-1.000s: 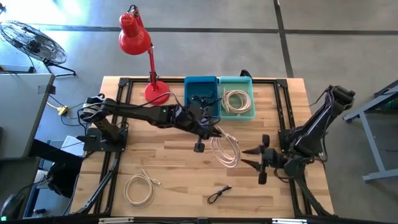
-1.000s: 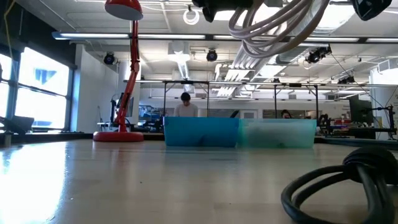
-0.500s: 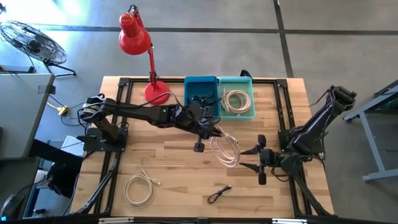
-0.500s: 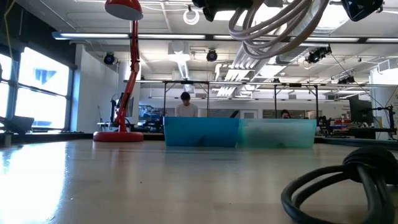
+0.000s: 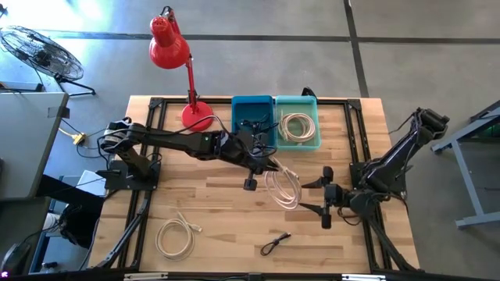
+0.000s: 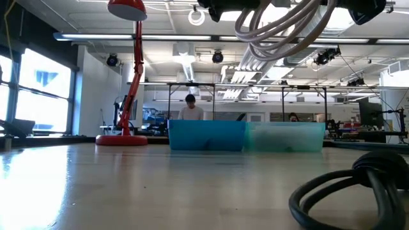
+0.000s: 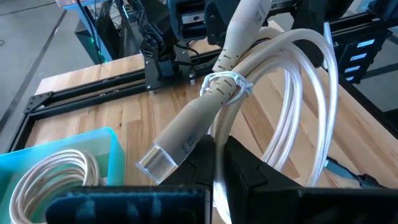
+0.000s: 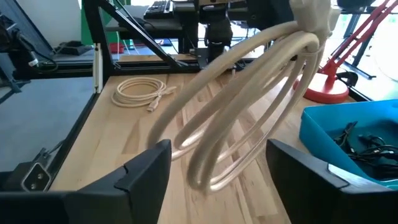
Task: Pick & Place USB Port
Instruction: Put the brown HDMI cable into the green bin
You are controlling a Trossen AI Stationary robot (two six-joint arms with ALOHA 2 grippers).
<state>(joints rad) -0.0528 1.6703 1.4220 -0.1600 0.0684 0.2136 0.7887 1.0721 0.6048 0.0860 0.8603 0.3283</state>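
Right gripper (image 8: 211, 171) hangs wide open just short of the dangling white cable (image 5: 283, 187), fingers apart. Left gripper (image 5: 269, 168) clamps that cable, holding it above the table (image 5: 211, 218), bins (image 5: 275, 121) beyond.

Open right end effector (image 8: 214, 171), white cable coil (image 8: 249, 106) hanging ahead

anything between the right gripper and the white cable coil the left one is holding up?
Nothing. In the high view only bare wood separates the open right gripper from the white cable coil hanging from the left gripper; the right wrist view shows the coil straight ahead, unobstructed.
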